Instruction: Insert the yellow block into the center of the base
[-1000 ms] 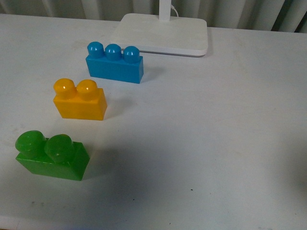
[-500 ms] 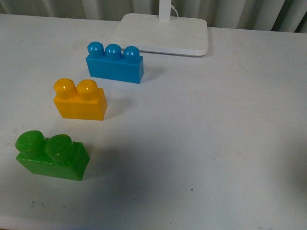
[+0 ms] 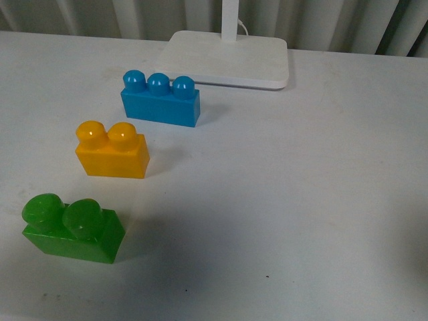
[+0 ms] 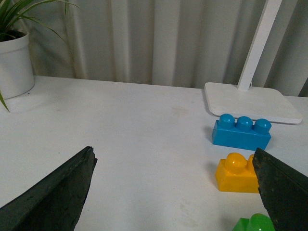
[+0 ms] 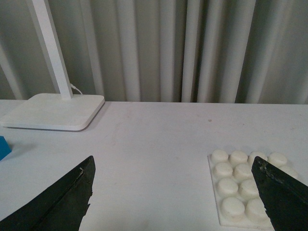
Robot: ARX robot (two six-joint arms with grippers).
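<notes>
The yellow block (image 3: 112,152) stands upright on the white table between a blue and a green brick; the left wrist view shows it too (image 4: 237,173), partly behind one finger. My left gripper (image 4: 175,192) is open above the table, short of the block, with nothing between its fingers. The base (image 5: 240,192), a white studded plate, lies flat on the table in the right wrist view, partly behind one finger of my open right gripper (image 5: 175,197). The front view shows neither the base nor a gripper.
A blue three-stud brick (image 3: 160,99) sits behind the yellow block and a green two-stud brick (image 3: 72,227) in front of it. A white lamp foot (image 3: 231,58) with its post stands at the table's back. A potted plant (image 4: 14,57) stands far off in the left wrist view.
The front view has shifted slightly: the bricks and lamp foot appear a little lower in the picture. The bricks keep their places relative to one another.
</notes>
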